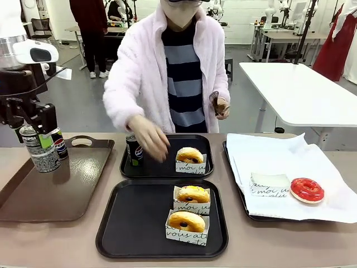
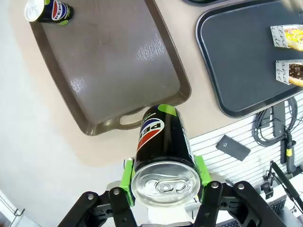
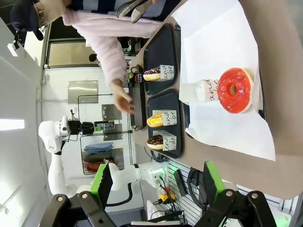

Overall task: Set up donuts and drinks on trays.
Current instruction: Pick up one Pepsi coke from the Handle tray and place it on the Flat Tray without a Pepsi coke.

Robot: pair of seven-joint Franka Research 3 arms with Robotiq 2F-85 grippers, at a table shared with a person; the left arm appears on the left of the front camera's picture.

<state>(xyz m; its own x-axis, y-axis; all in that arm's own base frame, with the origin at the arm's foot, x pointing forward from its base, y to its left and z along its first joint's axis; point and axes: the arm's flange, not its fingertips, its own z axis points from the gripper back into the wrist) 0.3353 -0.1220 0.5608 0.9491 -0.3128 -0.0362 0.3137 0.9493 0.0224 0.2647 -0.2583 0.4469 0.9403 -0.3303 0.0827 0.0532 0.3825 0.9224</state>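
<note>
**Desk:** Status, left side first.

**Operator:** My left gripper (image 1: 34, 129) is clamped on a Pepsi can (image 1: 41, 149), which is upright with a green pad (image 2: 127, 182) pressed to each side. The can is held over the left part of the brown handled tray (image 1: 61, 190). Its base is clear of the tray. A second can (image 1: 59, 144) stands on that tray just behind it.

**Desk:** Centre?

**Operator:** The far black tray (image 1: 159, 169) carries a third can (image 1: 134, 151) at its left edge. At its right is a yellow donut (image 1: 189, 154) in a printed paper holder. The person's hand (image 1: 149, 138) hovers between them, just beside the can. I cannot confirm contact. The near black tray (image 1: 134, 223) holds two glazed donuts (image 1: 187, 221) on its right half, each in its own holder, one behind the other.

**Desk:** Right?

**Operator:** On the paper-lined tray (image 1: 262, 156) a red donut (image 1: 307, 190) lies beside an empty holder (image 1: 269, 184). My right gripper (image 3: 158, 182) has its fingers apart with nothing between them.
</note>
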